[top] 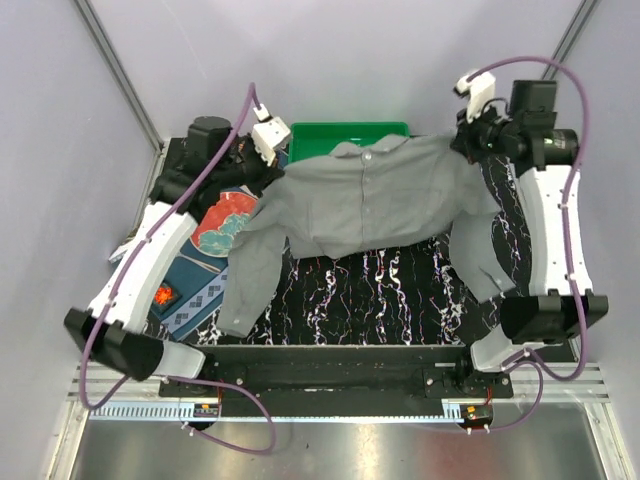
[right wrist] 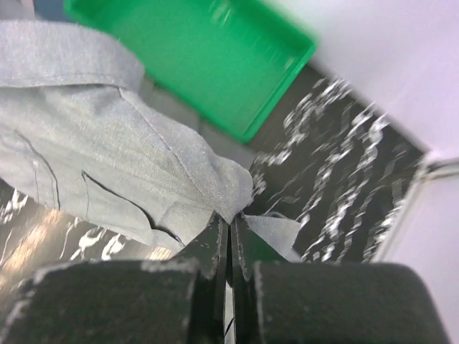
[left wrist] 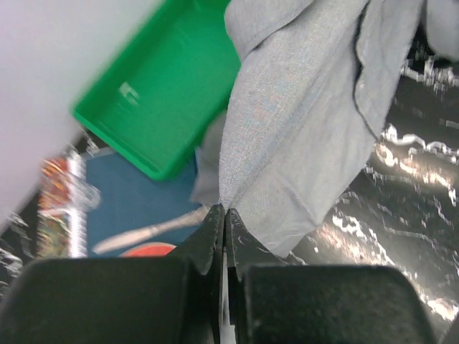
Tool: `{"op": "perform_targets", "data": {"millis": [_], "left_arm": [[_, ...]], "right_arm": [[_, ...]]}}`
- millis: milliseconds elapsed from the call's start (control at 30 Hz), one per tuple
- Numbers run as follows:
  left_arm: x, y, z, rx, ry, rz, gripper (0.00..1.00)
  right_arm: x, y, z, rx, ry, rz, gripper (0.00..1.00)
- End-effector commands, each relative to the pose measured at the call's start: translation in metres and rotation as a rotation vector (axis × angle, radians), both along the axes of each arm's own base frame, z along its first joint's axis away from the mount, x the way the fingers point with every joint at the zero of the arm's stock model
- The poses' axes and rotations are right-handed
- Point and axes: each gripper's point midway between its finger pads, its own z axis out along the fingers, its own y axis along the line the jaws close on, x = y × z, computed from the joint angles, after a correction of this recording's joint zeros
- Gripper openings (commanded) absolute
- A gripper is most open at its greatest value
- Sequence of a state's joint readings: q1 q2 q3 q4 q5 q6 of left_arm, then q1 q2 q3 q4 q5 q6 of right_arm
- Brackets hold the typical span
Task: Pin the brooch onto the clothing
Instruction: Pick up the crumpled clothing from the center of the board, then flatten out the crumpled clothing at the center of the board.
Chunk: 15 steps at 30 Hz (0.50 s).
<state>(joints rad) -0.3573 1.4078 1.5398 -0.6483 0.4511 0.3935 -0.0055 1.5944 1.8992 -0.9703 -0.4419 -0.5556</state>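
Overhead first: one plain grey long-sleeved button-up shirt is stretched left to right across the black marbled mat, collar toward the far side and sleeves trailing toward the arm bases. The left gripper has one shoulder, the right gripper the other. Just behind the collar sits one green plastic tray.

And the one tiny red-orange flower-like brooch? It lies near-left on the dark blue patterned placemat, well apart from both grippers and back toward the bases, beside the left arm's link. The round red-and-teal patterned plate lies between it and the shirt. The left arm looks much the nearer.

Left wrist view: the black fingers are pressed together, with a fold of grey cloth pinched at the tips and fabric rising away. The brooch is not in this view.

Right wrist view: same story, with its black fingers clamped tight on a corner of shirt fabric. No brooch here either.

Count: one shirt, one brooch, two grippers, both occupied. My read is that one must let go before the brooch can be fetched.
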Motion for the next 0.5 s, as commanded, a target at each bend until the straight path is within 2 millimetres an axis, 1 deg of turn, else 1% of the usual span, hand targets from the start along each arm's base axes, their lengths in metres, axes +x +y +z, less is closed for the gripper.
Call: {"op": "perform_targets", "data": {"millis": [0, 33, 67, 100, 133, 167, 200, 233, 267, 333, 367, 400, 433, 467], "left_arm": [[-0.03, 0.008, 0.113, -0.07, -0.313, 0.031, 0.0], [-0.036, 0.01, 0.129, -0.065, -0.369, 0.037, 0.0], [-0.053, 0.014, 0.148, -0.08, -0.428, 0.033, 0.0], [-0.065, 0.01, 0.156, -0.09, -0.456, 0.011, 0.0], [-0.073, 0.012, 0.167, -0.108, -0.484, 0.016, 0.0], [-0.091, 0.017, 0.184, -0.143, -0.523, 0.007, 0.0], [-0.101, 0.019, 0.192, -0.166, -0.538, -0.005, 0.0], [-0.115, 0.019, 0.205, -0.205, -0.563, -0.037, 0.0], [-0.127, 0.02, 0.214, -0.228, -0.586, -0.058, 0.0], [-0.156, 0.025, 0.237, -0.291, -0.63, -0.103, 0.0], [-0.164, 0.027, 0.244, -0.307, -0.643, -0.114, 0.0], [-0.177, 0.032, 0.256, -0.33, -0.676, -0.119, 0.0], [-0.183, 0.035, 0.263, -0.353, -0.678, -0.116, 0.0], [-0.188, 0.037, 0.27, -0.375, -0.682, -0.111, 0.0]], "right_arm": [[-0.024, -0.01, 0.141, 0.006, -0.379, -0.079, 0.0], [-0.038, -0.01, 0.162, 0.015, -0.431, -0.084, 0.0], [-0.049, -0.009, 0.178, 0.02, -0.473, -0.084, 0.0], [-0.063, -0.008, 0.199, 0.029, -0.524, -0.081, 0.0], [-0.08, -0.008, 0.215, 0.04, -0.564, -0.084, 0.0], [-0.091, -0.007, 0.223, 0.046, -0.577, -0.088, 0.0], [-0.108, -0.007, 0.243, 0.055, -0.634, -0.087, 0.0], [-0.124, -0.006, 0.255, 0.065, -0.668, -0.085, 0.0], [-0.137, -0.004, 0.261, 0.072, -0.684, -0.074, 0.0], [-0.173, 0.0, 0.282, 0.088, -0.762, -0.055, 0.0], [-0.185, 0.003, 0.287, 0.097, -0.782, -0.037, 0.0], [-0.205, 0.005, 0.295, 0.108, -0.817, -0.032, 0.0], [-0.213, 0.005, 0.298, 0.117, -0.827, -0.032, 0.0], [-0.23, 0.004, 0.306, 0.127, -0.854, -0.041, 0.0]]}}
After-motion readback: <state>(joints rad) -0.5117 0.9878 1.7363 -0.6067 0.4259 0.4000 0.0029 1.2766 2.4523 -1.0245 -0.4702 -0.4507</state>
